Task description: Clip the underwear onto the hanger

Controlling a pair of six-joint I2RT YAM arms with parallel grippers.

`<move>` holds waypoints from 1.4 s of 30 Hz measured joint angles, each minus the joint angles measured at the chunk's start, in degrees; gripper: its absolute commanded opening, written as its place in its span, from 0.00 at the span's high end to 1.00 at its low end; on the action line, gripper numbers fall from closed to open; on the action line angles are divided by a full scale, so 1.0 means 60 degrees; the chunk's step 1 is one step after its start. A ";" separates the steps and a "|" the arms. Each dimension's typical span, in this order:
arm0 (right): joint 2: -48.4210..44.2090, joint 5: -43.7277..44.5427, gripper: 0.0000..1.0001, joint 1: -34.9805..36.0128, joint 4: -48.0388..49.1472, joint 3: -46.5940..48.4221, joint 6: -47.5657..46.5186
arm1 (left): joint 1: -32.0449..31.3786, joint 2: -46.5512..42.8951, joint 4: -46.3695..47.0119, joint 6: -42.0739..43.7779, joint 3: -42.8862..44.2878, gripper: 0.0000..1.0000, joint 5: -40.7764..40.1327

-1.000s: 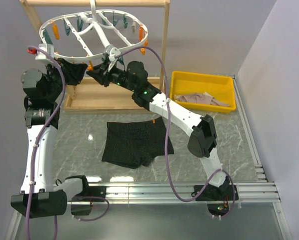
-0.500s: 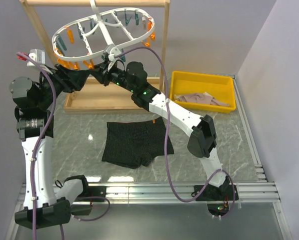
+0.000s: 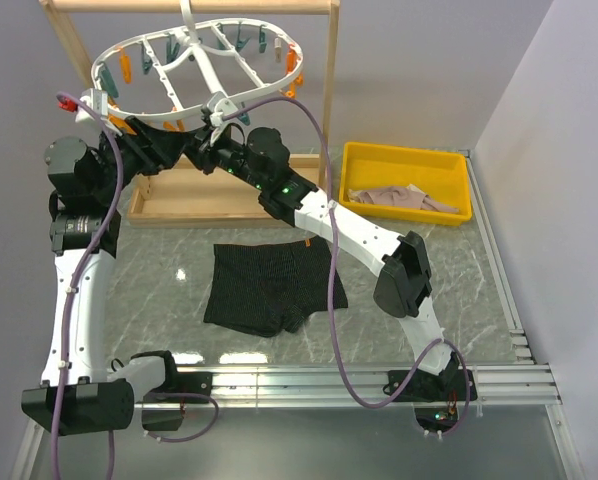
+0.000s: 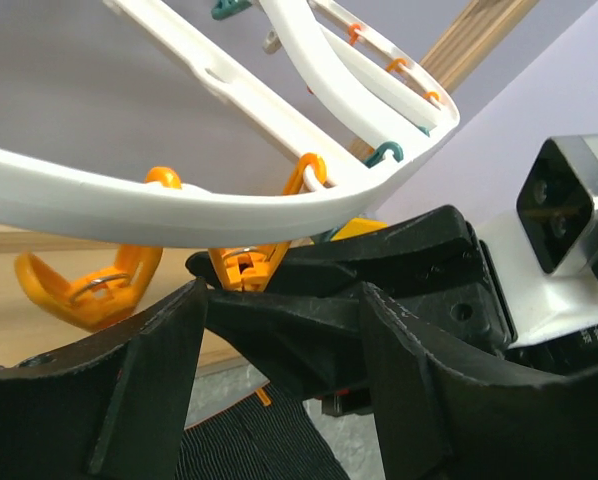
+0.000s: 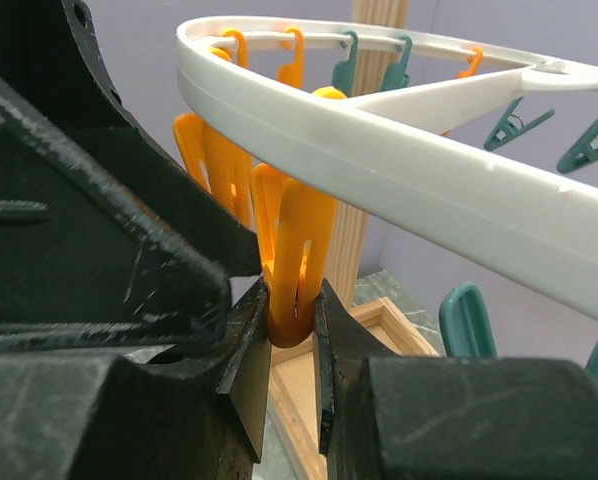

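so the black underwear (image 3: 275, 287) lies flat in front of the wooden frame (image 3: 331, 100); white oval hanger (image 3: 202, 63) hangs tilted from it; my right claw (image 5: 294, 300) pinches one orange peg (image 5: 301, 240)

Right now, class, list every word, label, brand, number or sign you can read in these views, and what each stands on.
No text can be read in any view.
Any print on the orange tag of the black boxer briefs: too small to read.
On the white drying rack and yellow bin: no markings show.
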 measured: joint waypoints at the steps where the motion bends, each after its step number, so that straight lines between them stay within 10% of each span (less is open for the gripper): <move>1: 0.0000 0.0029 1.00 0.0004 -0.0015 0.0000 -0.0007 | -0.0029 0.0007 0.0029 -0.0022 0.0000 0.34 -0.0069; 42: -0.0036 0.0772 1.00 0.0200 0.0146 -0.0131 -0.0597 | -0.0222 0.0783 0.0685 -0.0091 0.0324 0.49 -0.1370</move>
